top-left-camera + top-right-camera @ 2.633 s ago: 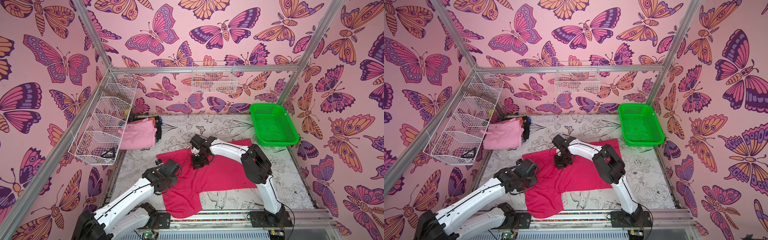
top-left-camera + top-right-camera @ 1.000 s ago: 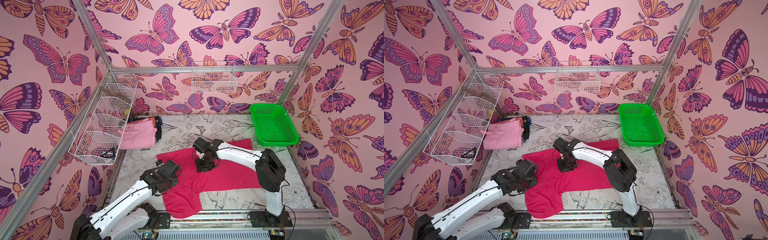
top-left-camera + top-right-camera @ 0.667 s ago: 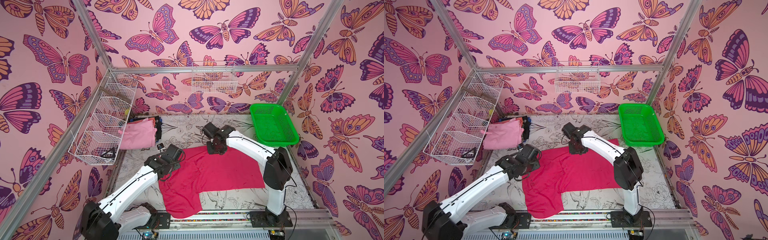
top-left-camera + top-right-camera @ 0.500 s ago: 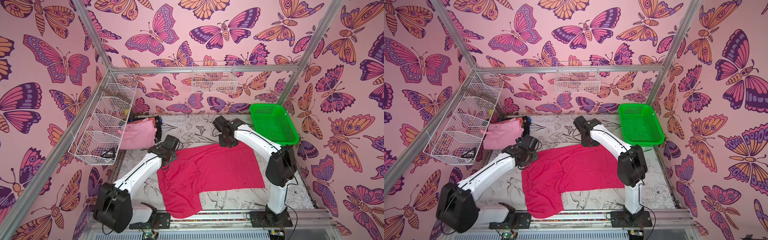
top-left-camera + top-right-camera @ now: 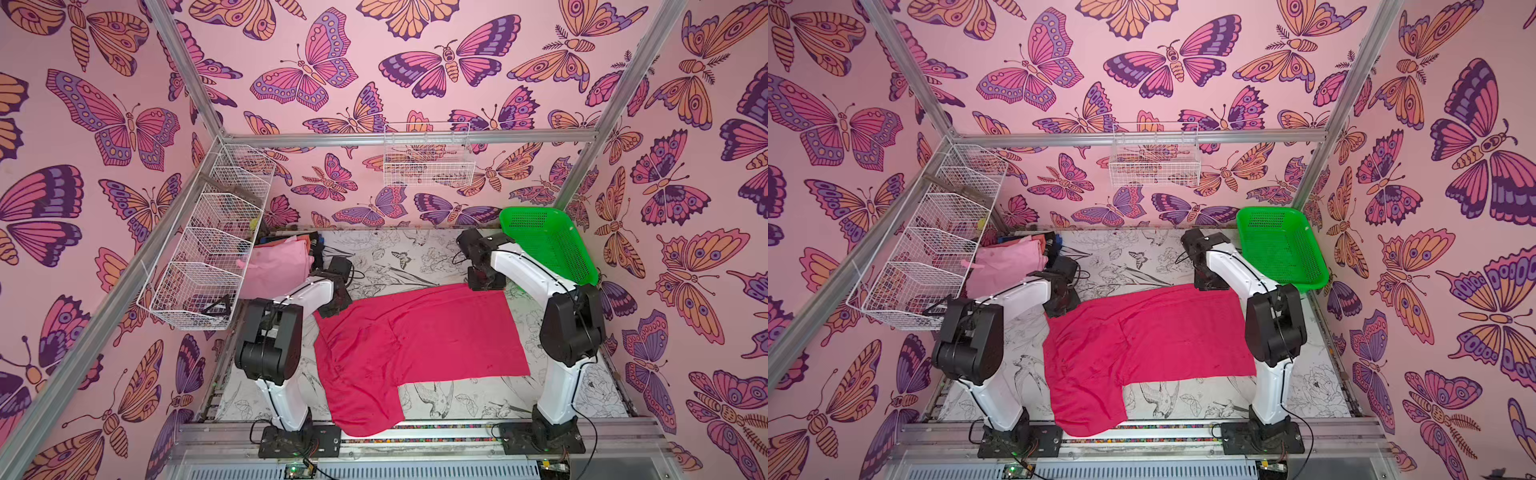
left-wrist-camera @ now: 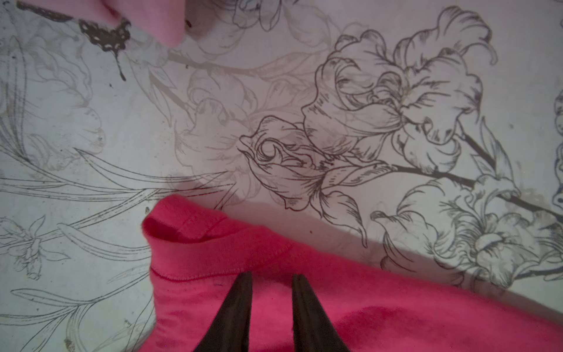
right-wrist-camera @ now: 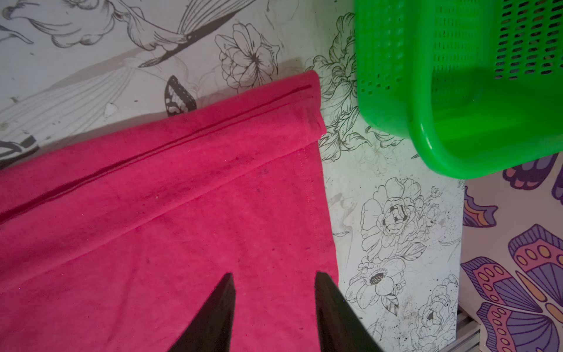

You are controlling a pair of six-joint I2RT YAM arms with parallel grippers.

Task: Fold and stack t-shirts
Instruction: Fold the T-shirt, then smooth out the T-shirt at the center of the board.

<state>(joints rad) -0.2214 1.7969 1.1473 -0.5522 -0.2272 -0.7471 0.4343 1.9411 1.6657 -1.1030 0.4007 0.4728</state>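
The left hand (image 6: pixel 271 274) hangs over the far left corner of the red shirt (image 5: pixel 415 340). Its two dark fingers stand a narrow gap apart, with only flat cloth showing between them and nothing pinched. The right hand (image 7: pixel 274 273) hangs over the shirt's far right corner with its fingers set wider, also gripping nothing. The right tips are clear of the cloth; whether the left tips touch it cannot be told.

The counter (image 5: pixel 415 253), printed with line-drawn flowers and birds, carries the shirt. The shirt lies spread between the two arms, mostly flat with a few long creases. A narrower part runs from the shirt's left half toward the robot and laps over the front rail. At the shirt's far right corner the edge is folded back on itself, and at its far left corner a stitched hem curls up.

The green basket (image 5: pixel 548 249) stands tilted beyond the shirt's far right corner, apart from the cloth. The pink shirt (image 5: pixel 276 268) sits folded beyond the red shirt's far left corner, near the left hand. Orange and dark cloth shows at its far side.
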